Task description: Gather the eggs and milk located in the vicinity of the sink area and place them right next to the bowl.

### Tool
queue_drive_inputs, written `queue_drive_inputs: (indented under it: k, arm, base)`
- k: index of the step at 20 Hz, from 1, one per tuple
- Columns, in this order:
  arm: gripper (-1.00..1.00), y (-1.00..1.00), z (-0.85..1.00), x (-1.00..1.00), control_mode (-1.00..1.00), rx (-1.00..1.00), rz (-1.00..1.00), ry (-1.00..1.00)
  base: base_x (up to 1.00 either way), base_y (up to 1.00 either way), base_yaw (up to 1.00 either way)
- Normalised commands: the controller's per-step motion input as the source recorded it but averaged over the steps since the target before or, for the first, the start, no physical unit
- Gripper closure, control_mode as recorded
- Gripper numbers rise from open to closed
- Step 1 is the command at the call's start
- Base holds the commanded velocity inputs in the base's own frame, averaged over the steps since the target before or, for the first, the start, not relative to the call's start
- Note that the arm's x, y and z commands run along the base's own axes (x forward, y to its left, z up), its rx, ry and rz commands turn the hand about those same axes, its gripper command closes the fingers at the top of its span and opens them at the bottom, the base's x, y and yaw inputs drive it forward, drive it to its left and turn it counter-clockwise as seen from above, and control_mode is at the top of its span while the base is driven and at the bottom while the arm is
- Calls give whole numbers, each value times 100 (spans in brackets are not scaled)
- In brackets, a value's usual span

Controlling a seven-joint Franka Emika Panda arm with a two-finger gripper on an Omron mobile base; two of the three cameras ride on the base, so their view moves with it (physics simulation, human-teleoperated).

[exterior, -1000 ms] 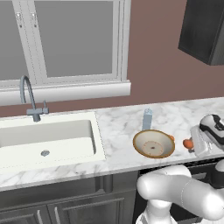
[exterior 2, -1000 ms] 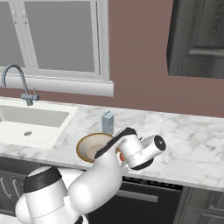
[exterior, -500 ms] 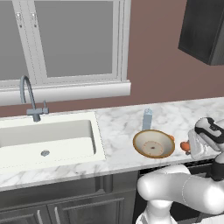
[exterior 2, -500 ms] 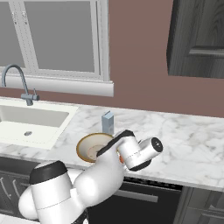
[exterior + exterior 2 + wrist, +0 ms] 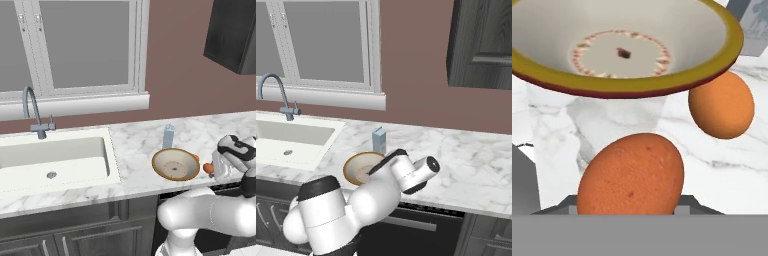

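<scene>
The tan bowl (image 5: 175,164) (image 5: 362,168) (image 5: 627,45) stands on the marble counter right of the sink (image 5: 55,155) (image 5: 291,140). The pale milk carton (image 5: 168,136) (image 5: 379,140) (image 5: 757,25) stands upright just behind the bowl. My gripper (image 5: 215,169) hangs low at the bowl's right side, shut on an orange-brown egg (image 5: 208,168) (image 5: 632,175). A second egg (image 5: 196,158) (image 5: 722,105) lies on the counter against the bowl's right rim, a little beyond the held one. In the right base view my arm hides the hand and both eggs.
A curved grey faucet (image 5: 32,112) (image 5: 273,92) rises behind the sink under the window. A dark wall cabinet (image 5: 232,35) (image 5: 481,45) hangs at the upper right. Bare marble counter (image 5: 471,165) stretches right of the bowl, and its front edge runs close below my hand.
My hand has sunk slightly and edged left toward the bowl with the egg still in it. Bowl, milk and the other egg have stayed put.
</scene>
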Motion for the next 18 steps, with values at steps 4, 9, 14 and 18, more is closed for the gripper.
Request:
queue_drive_inputs:
  k: [4, 9, 14, 18]
  arm:
    - [100, 5, -8, 18, -100, 0, -3, 5]
    - [100, 4, -9, 16, -100, 0, -3, 4]
    - [100, 3, -10, 15, -100, 0, -3, 3]
    - [100, 4, -10, 13, -100, 0, -3, 2]
  base:
    - [0, 0, 0]
    - [0, 0, 0]
    - [0, 0, 0]
    - [0, 0, 0]
